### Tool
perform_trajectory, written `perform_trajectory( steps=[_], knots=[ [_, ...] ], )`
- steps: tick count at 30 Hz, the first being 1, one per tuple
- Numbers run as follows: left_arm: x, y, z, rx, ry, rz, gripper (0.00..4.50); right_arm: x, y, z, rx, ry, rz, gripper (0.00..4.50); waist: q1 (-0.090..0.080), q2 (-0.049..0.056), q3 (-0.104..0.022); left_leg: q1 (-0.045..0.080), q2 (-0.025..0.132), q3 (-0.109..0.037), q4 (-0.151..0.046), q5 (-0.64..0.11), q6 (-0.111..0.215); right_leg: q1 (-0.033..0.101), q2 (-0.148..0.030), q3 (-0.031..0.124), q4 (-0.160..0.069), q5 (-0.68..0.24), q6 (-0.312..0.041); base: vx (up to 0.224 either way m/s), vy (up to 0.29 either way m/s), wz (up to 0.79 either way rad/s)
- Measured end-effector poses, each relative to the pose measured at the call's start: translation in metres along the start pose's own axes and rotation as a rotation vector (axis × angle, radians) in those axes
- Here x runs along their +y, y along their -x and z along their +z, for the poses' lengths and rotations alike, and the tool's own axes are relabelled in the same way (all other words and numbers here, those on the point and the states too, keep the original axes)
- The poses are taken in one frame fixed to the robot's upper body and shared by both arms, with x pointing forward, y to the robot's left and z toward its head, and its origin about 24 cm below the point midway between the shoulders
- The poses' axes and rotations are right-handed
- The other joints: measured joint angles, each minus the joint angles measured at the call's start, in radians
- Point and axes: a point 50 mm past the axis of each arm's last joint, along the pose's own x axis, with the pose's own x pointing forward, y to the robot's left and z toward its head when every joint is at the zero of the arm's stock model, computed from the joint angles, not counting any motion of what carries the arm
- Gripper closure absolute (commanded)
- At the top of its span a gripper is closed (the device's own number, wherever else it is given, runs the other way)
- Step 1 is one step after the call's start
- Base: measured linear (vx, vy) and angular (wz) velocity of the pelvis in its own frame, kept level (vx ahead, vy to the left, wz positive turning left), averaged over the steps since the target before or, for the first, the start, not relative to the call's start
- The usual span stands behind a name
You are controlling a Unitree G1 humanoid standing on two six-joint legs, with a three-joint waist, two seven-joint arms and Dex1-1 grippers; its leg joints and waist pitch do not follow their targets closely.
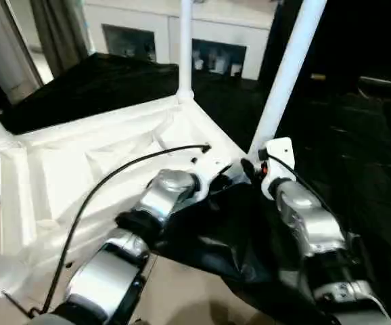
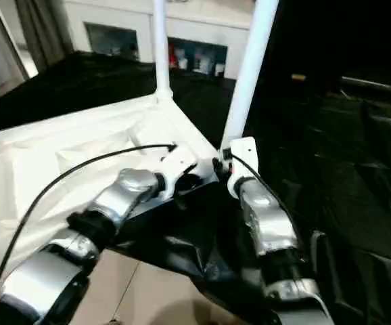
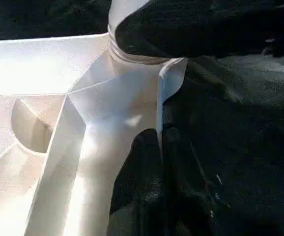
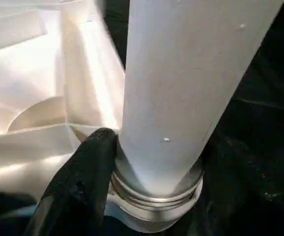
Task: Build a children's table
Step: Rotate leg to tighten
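Centrally, upturned white plastic ribbed tabletop (image 1: pixel 101 169) on black sheet (image 1: pixel 358 156); white cabinet (image 1: pixel 182 34) upper frame. Left gripper (image 3: pixel 159 147) pinches its rim; right gripper (image 4: pixel 147 172) clamps white tube leg (image 1: pixel 287 74).

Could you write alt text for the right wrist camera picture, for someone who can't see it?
Close up, a thick white table leg stands in a round corner socket of the upturned white tabletop. One black finger of the robot's right hand presses against the leg's base, with dark cloth behind.
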Motion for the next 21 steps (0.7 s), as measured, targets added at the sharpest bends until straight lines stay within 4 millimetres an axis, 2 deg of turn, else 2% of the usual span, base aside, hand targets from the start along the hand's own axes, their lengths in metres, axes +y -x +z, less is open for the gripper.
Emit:
perform_trajectory(
  steps=[3, 4, 9, 11, 16, 21],
  knots=[
    [0.000, -0.001, 0.000, -0.001, -0.003, -0.001, 4.50, 0.001, 0.000, 0.000, -0.006, 0.008, -0.007, 2.02, 0.005, 0.000, 0.000, 0.001, 0.000, 0.000, 0.000, 0.000, 0.000, 0.000, 0.000, 0.000, 0.000, 0.000, 0.000, 0.000, 0.000, 0.00],
    [0.000, -0.001, -0.001, -0.002, -0.005, -0.001, 4.50, 0.001, -0.001, -0.001, -0.010, 0.006, -0.008, 1.51, 0.006, 0.000, 0.000, 0.001, 0.000, 0.000, 0.000, 0.000, 0.000, 0.000, 0.000, 0.000, 0.000, -0.001, 0.001, 0.000, 0.000, 0.00],
    [0.001, 0.000, -0.002, -0.010, -0.018, -0.010, 4.50, -0.003, 0.001, -0.002, -0.019, 0.018, 0.018, 1.18, 0.005, 0.000, 0.000, 0.001, 0.000, 0.000, 0.000, 0.000, 0.000, 0.000, 0.000, 0.000, 0.000, -0.002, 0.003, 0.000, 0.000, 0.00],
    [0.002, 0.002, -0.002, -0.014, -0.027, -0.024, 4.50, -0.012, 0.005, -0.001, -0.018, 0.060, 0.059, 0.95, 0.007, 0.000, 0.000, 0.001, 0.000, 0.000, 0.000, 0.000, 0.000, 0.000, 0.000, 0.000, 0.000, -0.002, 0.003, 0.000, 0.000, 0.00],
    [0.007, 0.010, -0.007, -0.022, -0.047, -0.054, 4.50, -0.030, 0.017, 0.004, -0.012, 0.171, 0.160, 0.95, 0.008, 0.002, 0.000, 0.000, 0.000, 0.001, -0.001, 0.000, 0.000, 0.000, 0.000, 0.000, 0.001, -0.002, 0.003, 0.000, 0.000, 0.00],
    [0.010, 0.025, -0.017, -0.039, -0.089, -0.151, 4.50, -0.041, 0.043, 0.009, 0.001, 0.266, 0.396, 0.95, 0.010, 0.002, 0.000, 0.000, 0.000, 0.001, -0.003, 0.000, 0.000, 0.001, 0.000, 0.000, 0.001, -0.002, 0.003, 0.000, 0.000, 0.00]
  ],
)
